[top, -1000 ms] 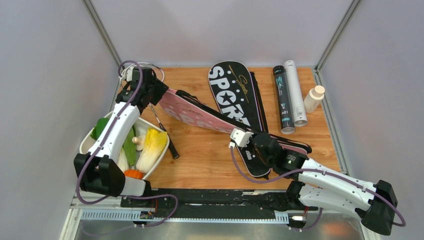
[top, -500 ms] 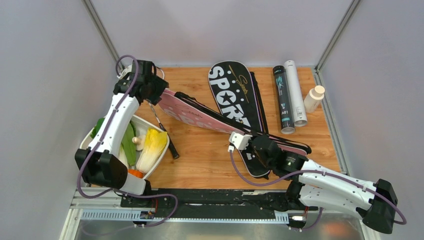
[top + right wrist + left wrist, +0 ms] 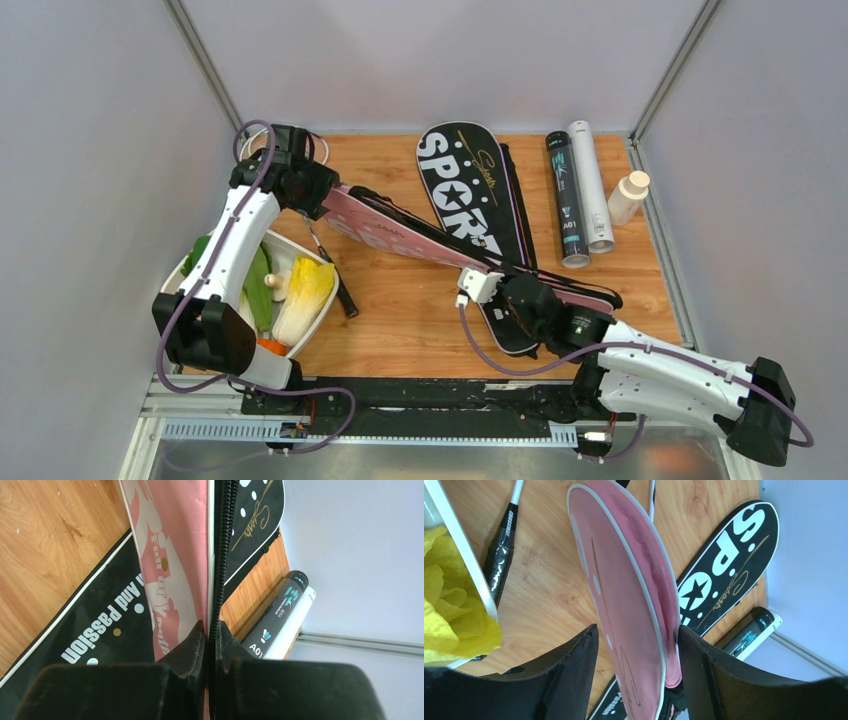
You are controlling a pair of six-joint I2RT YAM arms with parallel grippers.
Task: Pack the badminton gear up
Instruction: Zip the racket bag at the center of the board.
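The left gripper [image 3: 636, 672] stands with jaws apart astride the rounded end of the long pink fabric racket bag [image 3: 624, 595]; a black-handled racket [image 3: 501, 555] lies left of it. The right gripper [image 3: 210, 642] is pinched tight on that bag's zipper edge, above the black "SPORT" racket bag [image 3: 85, 635], with black and white tubes [image 3: 280, 625] to its right.

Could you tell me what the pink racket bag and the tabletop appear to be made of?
Pink racket bag: probably soft woven fabric, matte, with white piped edging and a black zipper. Tabletop: wood or wood-look laminate, smooth, with visible grain and knots.
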